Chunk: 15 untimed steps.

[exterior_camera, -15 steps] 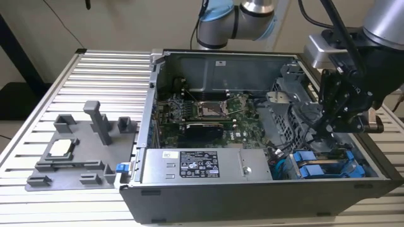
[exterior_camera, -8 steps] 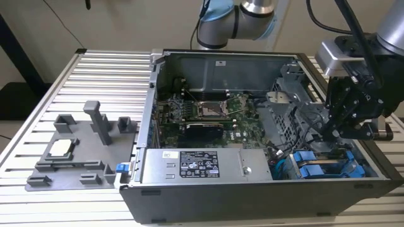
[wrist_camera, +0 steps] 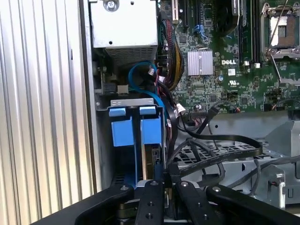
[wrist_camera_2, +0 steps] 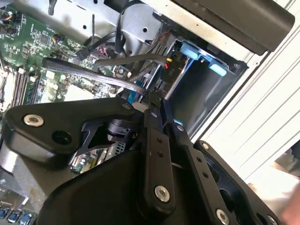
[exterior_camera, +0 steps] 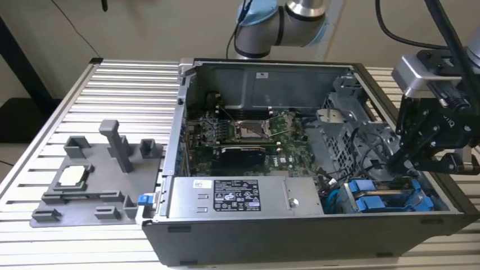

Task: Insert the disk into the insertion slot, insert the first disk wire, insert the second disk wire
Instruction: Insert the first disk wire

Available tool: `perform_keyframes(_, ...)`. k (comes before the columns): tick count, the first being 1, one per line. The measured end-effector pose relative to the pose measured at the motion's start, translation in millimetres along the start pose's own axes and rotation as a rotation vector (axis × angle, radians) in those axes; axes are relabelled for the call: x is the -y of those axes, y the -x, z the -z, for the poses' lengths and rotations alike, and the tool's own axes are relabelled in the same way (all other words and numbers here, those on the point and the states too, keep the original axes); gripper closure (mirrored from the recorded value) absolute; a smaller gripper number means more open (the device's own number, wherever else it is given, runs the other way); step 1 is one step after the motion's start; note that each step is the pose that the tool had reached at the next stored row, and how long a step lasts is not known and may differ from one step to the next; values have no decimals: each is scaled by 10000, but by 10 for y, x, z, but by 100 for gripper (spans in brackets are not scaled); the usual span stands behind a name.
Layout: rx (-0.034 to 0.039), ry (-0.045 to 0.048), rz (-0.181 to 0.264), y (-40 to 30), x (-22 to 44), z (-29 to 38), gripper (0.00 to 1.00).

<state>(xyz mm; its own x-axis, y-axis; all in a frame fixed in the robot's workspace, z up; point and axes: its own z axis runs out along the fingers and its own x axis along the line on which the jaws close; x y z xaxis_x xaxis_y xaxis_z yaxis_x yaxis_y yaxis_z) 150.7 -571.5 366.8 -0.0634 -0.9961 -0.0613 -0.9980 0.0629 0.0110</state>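
Grey steel tower case (exterior_camera: 225,236) is lying open; I am working its corner.
The disk (wrist_camera: 151,130) is sitting in the insertion slot (wrist_camera: 136,101) beside another blue carrier (wrist_camera: 117,132); my gripper (wrist_camera: 163,171) is hanging close at its end, fingers pinched narrow.

A plain beige wall (exterior_camera: 150,28) runs across the exterior view from ten o'clock to one o'clock. A thin black cable (exterior_camera: 75,25) hangs down it at eleven o'clock. A dark slanted post (exterior_camera: 22,62) stands against it at nine o'clock, with pale floor (exterior_camera: 9,151) just below. A ribbed aluminium table (exterior_camera: 112,84) fills the ground from nine o'clock round to six o'clock. Its slats also show in the first wrist view (wrist_camera: 42,117) and the second wrist view (wrist_camera_2: 262,117). The light is soft and even, and the ribs carry a pale sheen.
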Motion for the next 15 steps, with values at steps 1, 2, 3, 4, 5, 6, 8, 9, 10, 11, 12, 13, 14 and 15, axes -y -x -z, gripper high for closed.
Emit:
perform_keyframes(1,0,20,-1,-5,13,-12,84)
perform_keyframes(2,3,28,-1,-9,19,-30,84)
perform_keyframes(3,3,28,-2,-13,19,-47,84)
perform_keyframes(4,4,29,-2,-14,19,-64,84)
perform_keyframes(5,5,29,-3,-15,20,-78,84)
perform_keyframes(6,8,30,-3,-16,20,-93,84)
perform_keyframes(8,14,30,-3,-18,20,-124,84)
perform_keyframes(9,14,30,-4,-19,20,-139,84)
perform_keyframes(10,12,30,-3,-19,20,-149,84)
perform_keyframes(11,12,31,-3,-20,20,-160,84)
perform_keyframes(12,16,32,-4,-21,20,-171,84)
perform_keyframes(13,23,33,-5,-24,20,-178,84)
perform_keyframes(14,17,44,-6,-33,21,-174,84)
perform_keyframes(15,6,78,-6,-44,23,-171,84)
